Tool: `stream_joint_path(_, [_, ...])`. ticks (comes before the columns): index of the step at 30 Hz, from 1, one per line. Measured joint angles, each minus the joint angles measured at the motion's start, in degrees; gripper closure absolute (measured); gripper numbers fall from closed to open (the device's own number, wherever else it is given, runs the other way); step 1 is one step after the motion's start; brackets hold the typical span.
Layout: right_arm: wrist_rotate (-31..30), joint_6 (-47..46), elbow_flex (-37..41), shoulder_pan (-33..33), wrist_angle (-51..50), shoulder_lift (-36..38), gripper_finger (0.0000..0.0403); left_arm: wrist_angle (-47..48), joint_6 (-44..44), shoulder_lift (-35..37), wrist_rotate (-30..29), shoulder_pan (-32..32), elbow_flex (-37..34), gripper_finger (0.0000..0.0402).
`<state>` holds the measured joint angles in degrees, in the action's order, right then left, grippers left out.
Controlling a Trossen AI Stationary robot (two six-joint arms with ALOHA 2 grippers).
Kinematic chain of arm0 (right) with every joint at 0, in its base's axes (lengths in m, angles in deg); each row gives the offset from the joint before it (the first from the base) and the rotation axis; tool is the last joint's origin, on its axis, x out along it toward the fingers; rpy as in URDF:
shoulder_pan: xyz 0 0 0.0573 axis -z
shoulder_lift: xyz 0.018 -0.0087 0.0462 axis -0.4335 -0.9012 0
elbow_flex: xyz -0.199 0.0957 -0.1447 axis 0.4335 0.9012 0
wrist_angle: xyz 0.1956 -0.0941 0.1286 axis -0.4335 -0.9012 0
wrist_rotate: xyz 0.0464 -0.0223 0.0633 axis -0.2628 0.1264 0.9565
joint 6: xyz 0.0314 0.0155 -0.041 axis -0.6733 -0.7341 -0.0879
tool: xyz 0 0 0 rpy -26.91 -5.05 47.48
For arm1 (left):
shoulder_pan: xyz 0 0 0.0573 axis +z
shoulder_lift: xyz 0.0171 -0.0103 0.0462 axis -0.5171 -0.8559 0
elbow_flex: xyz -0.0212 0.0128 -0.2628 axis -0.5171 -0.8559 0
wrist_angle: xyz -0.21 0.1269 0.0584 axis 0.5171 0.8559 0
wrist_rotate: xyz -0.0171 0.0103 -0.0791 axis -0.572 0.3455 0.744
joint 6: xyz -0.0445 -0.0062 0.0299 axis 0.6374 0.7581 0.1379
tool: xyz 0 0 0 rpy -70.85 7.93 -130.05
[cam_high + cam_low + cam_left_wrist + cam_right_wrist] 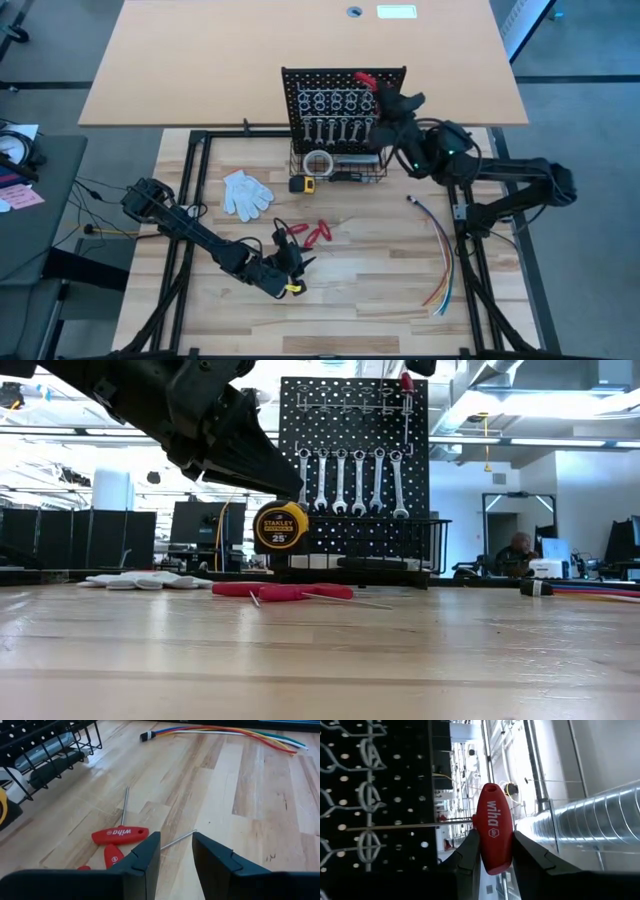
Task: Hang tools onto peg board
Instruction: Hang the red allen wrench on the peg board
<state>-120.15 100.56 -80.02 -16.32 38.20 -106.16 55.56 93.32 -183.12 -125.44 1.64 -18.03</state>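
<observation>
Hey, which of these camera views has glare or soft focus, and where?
Low view: bright windows behind the peg board wash out the background, and the near tabletop is soft. Right wrist view: the red-handled tool is sharp against a blown-out ceiling. High view: evenly lit.

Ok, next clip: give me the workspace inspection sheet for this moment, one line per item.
Surface: wooden table, mostly bare at the near side.
Job's things: six silver wrenches hang in a row on the peg board; red T-handle keys lie loose on the table.
Clutter: white glove, tape measure, tape roll in the basket.
Grippers: right gripper is shut on a red-handled tool at the board's upper right; left gripper hovers open near the loose keys.
Cables: coloured wire bundle on the table's right side.
Surroundings: a seated person far behind the table.
</observation>
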Motion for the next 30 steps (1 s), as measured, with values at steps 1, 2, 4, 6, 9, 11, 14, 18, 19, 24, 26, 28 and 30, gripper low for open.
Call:
stream_joint_path(1, [0.0, 0.0, 0.0, 0.0, 0.1, 0.4, 0.0313, 0.0, 0.0, 0.0, 0.0, 0.0, 0.0, 0.0295])
stream_joint_path(2, [0.0, 0.0, 0.0, -0.1, 0.4, 0.7, 0.0313, 0.0, 0.0, 0.0, 0.0, 0.0, 0.0, 0.0295])
stream_joint_path(4, [-0.2, -0.2, 0.0, -0.6, 1.2, 1.3, 0.0313, 0.0, 0.0, 0.0, 0.0, 0.0, 0.0, 0.0295])
stream_joint_path(6, [-0.7, 0.0, 0.0, -1.0, 1.4, 2.0, 0.0313, 0.0, 0.0, 0.0, 0.0, 0.0, 0.0, 0.0295])
stream_joint_path(9, [-0.8, -0.7, 0.0, -1.1, 1.5, 2.8, 0.0312, 0.0, 0.1, 0.0, 0.0, 0.0, 0.0, 0.0295])
stream_joint_path(11, [-0.9, -2.1, 0.0, -1.1, 0.8, 2.9, 0.0312, 0.0, 0.1, 0.0, 0.0, 0.0, 0.0, 0.0295])
stream_joint_path(14, [-0.9, -4.9, 0.0, -0.8, -0.9, 2.9, 0.0312, 0.0, 0.1, 0.0, 0.0, 0.0, 0.0, 0.0295])
stream_joint_path(18, [-0.8, -8.1, 0.0, 0.7, -6.2, 2.5, 0.0312, 0.0, 0.1, 0.0, 0.0, 0.0, 0.0, 0.0295])
stream_joint_path(19, [-0.8, -9.0, 0.0, 1.1, -7.3, 2.4, 0.0312, 0.0, 0.2, 0.0, 0.0, 0.0, 0.0, 0.0295])
stream_joint_path(24, [-0.6, -13.9, 0.0, 2.7, -10.3, 2.4, 0.0310, 0.0, 0.2, 0.0, 0.0, 0.0, 0.0, 0.0295])
stream_joint_path(26, [-0.5, -15.2, 0.0, 3.2, -11.0, 2.4, 0.0307, 0.0, 0.2, 0.0, 0.0, 0.0, 0.0, 0.0295])
stream_joint_path(28, [-0.4, -15.4, 0.0, 3.3, -11.3, 2.4, 0.0299, 0.0, 0.3, 0.0, 0.0, 0.0, 0.0, 0.0295])
stream_joint_path(30, [-0.4, -15.5, 0.0, 3.5, -11.2, 2.4, 0.0288, 0.0, 0.2, 0.0, 0.0, 0.0, 0.0, 0.0295])
